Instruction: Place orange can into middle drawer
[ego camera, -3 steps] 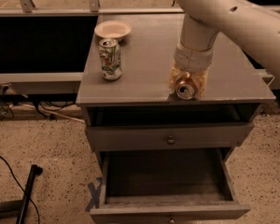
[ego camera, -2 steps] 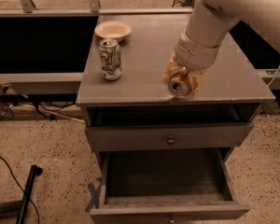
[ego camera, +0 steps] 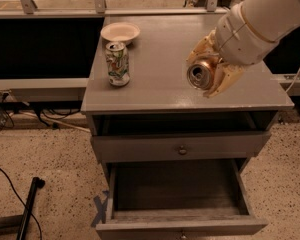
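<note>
The orange can [ego camera: 202, 73] is held tilted on its side, its silver top facing the camera, lifted above the right part of the cabinet top [ego camera: 160, 59]. My gripper [ego camera: 208, 68] is shut on the can, its pale fingers [ego camera: 225, 80] wrapped around both sides. The white arm reaches in from the upper right. The middle drawer [ego camera: 179, 194] is pulled open below, with bare plank bottom showing and its knob at the lower edge of the frame. The upper drawer front [ego camera: 182, 147] is closed.
A white-and-green can [ego camera: 118, 64] stands upright on the left of the cabinet top. A white bowl [ego camera: 120, 32] sits behind it. A black cable and pole [ego camera: 27, 204] lie on the speckled floor at the left. A railing runs behind the cabinet.
The gripper has lifted the orange can off the cabinet top and tilted it further, and the arm has swung to the right. The camera view is unchanged.
</note>
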